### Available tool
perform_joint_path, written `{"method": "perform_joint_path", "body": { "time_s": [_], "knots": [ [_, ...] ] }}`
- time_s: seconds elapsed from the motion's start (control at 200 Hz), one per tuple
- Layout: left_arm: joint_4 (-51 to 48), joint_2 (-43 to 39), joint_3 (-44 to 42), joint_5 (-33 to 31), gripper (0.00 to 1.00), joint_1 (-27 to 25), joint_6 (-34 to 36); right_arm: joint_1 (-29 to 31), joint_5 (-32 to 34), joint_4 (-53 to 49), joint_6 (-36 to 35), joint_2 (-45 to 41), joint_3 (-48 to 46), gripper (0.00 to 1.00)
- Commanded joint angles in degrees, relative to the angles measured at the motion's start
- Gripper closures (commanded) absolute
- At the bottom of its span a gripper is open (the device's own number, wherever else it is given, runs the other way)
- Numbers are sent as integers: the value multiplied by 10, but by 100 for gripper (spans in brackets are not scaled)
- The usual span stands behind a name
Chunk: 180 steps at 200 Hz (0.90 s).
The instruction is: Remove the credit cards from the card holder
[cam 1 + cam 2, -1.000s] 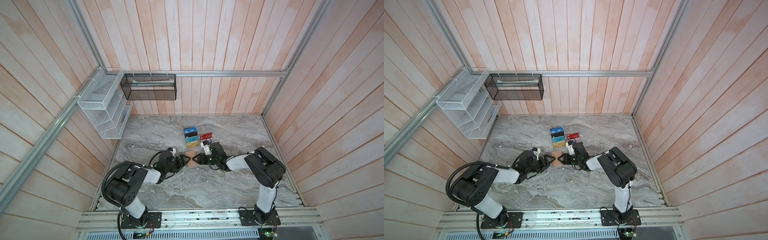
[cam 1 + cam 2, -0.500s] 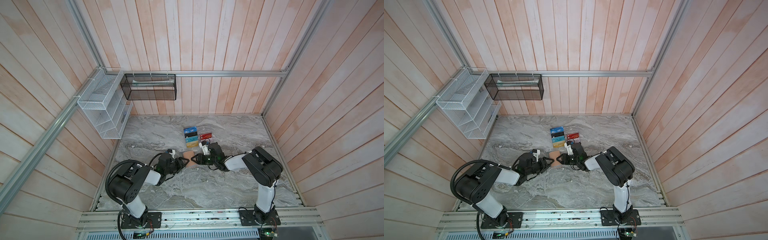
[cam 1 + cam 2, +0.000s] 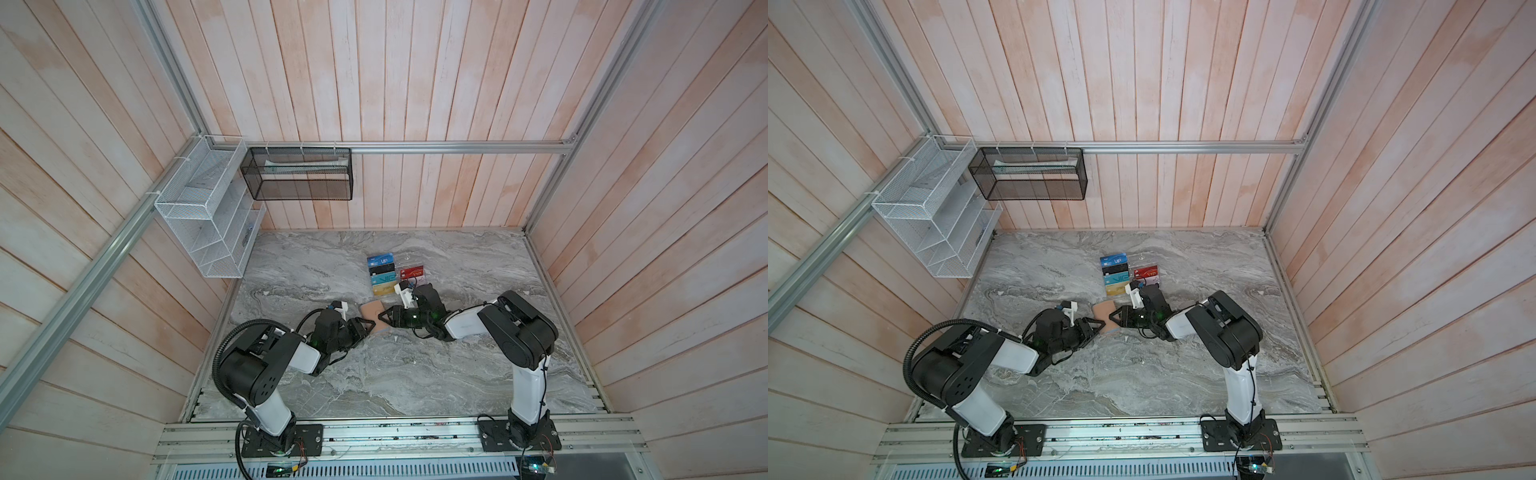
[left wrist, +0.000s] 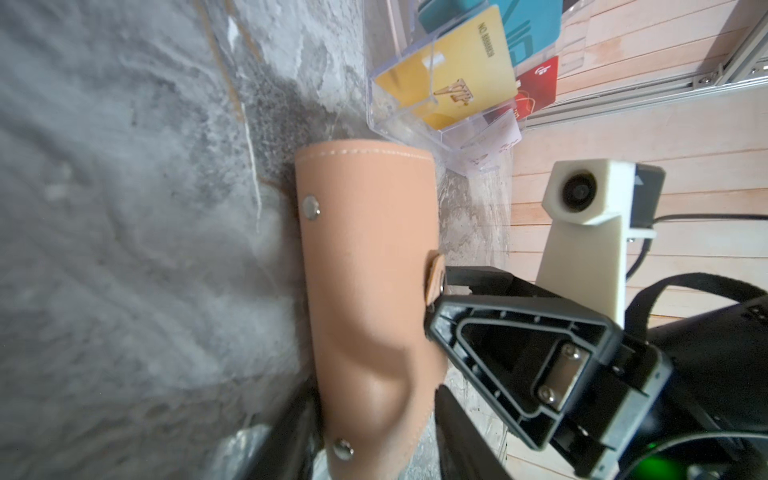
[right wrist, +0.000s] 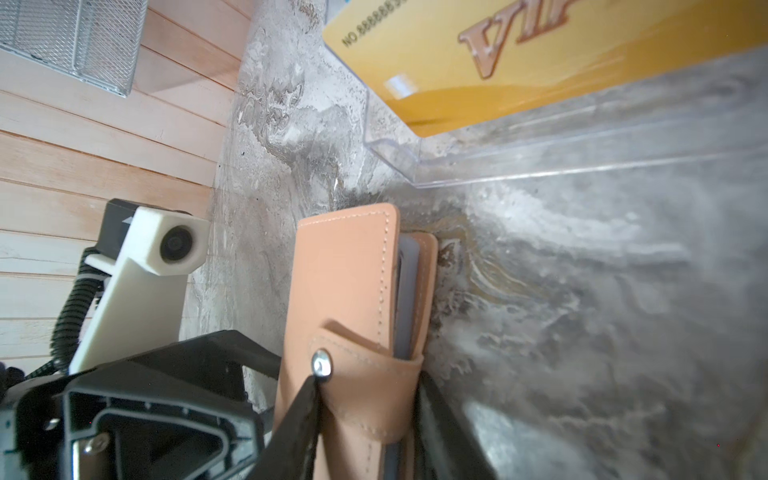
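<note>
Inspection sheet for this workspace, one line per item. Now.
Surface: grey marble-look tabletop, no spills seen.
Job's things: card holder on edge, strap looks snapped shut; no card drawn out.
Clutter: clear stand holding cards, beyond the holder.
Grippers: left pincer and right pincer grip the holder from opposite ends.
Cables: black hose on left arm, away from the holder.
Surroundings: wood-slat walls; white wire rack and black mesh basket on them.
</note>
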Motion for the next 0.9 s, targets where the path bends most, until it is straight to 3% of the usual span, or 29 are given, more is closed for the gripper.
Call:
{"method": "perform_joint_path", "body": {
  "time_s": [0.0, 0.38, 0.725, 0.895],
  "knots": [
    [49, -4, -7, -11, 54, -3, 5, 12, -3, -24, 16, 30, -4, 64],
    [118, -8, -39, -51, 54, -13, -7, 24, -7, 2, 45, 49, -9, 69],
    [77, -10, -61, -89, 50, -17, -2, 34, -19, 23, 69, 58, -9, 71],
    [90, -10, -72, -100, 55, -17, -1, 42, -23, 23, 75, 56, -2, 72]
  ]
}}
